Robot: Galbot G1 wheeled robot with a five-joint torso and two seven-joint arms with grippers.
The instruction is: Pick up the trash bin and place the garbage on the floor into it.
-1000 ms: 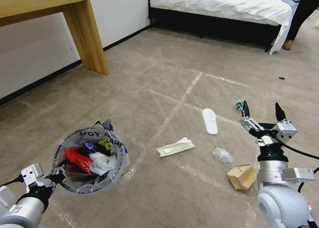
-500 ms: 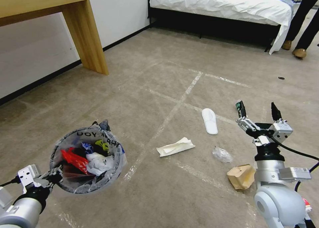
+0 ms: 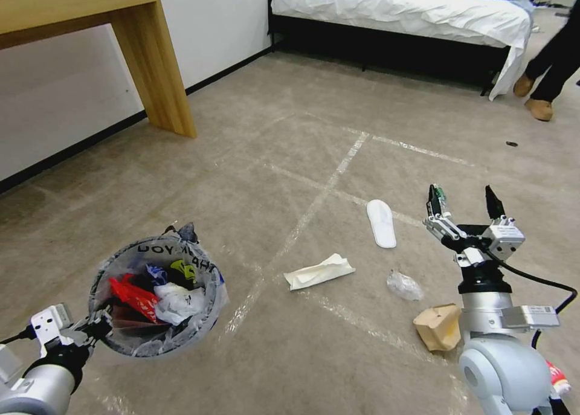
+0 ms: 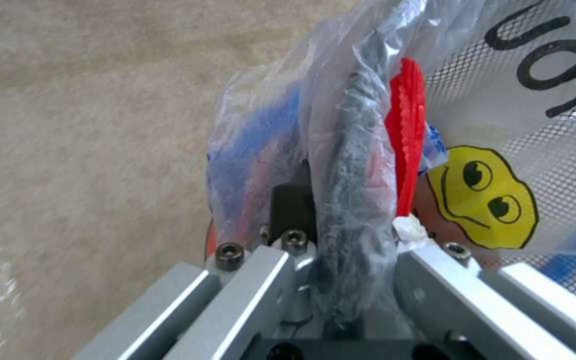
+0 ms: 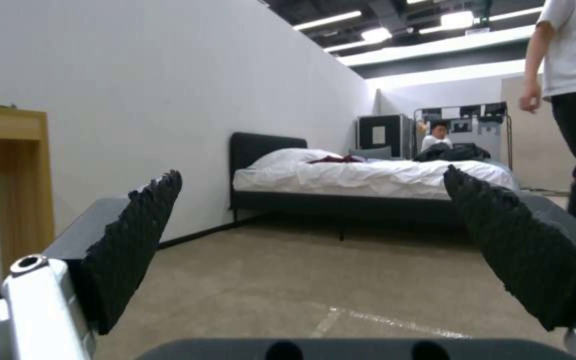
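Note:
The trash bin [image 3: 212,291], round with a clear lettered bag liner, hangs at the lower left and holds red, white and yellow litter. My left gripper [image 3: 96,327] is shut on its near rim; the left wrist view shows the left gripper [image 4: 348,220] clamping the bagged rim [image 4: 358,150]. My right gripper [image 3: 464,203] stands open and raised at the right, nothing between its fingers [image 5: 135,235]. Garbage lies on the floor: a white slipper sole [image 3: 381,221], a white tissue [image 3: 318,271], crumpled clear plastic [image 3: 404,285], a tan paper bag [image 3: 438,326] and a small green-labelled bottle [image 3: 440,196] just behind the right gripper.
A wooden desk leg [image 3: 154,58] stands at the far left by the wall. A bed [image 3: 399,10] with white sheets runs across the back. A person's legs [image 3: 544,70] are at the far right. A red wrapper [image 3: 559,379] lies beside my right arm base.
The left gripper has drawn the bin slightly left and nearer to me. The right gripper, still open, has drifted a little left. The person by the bed has stepped.

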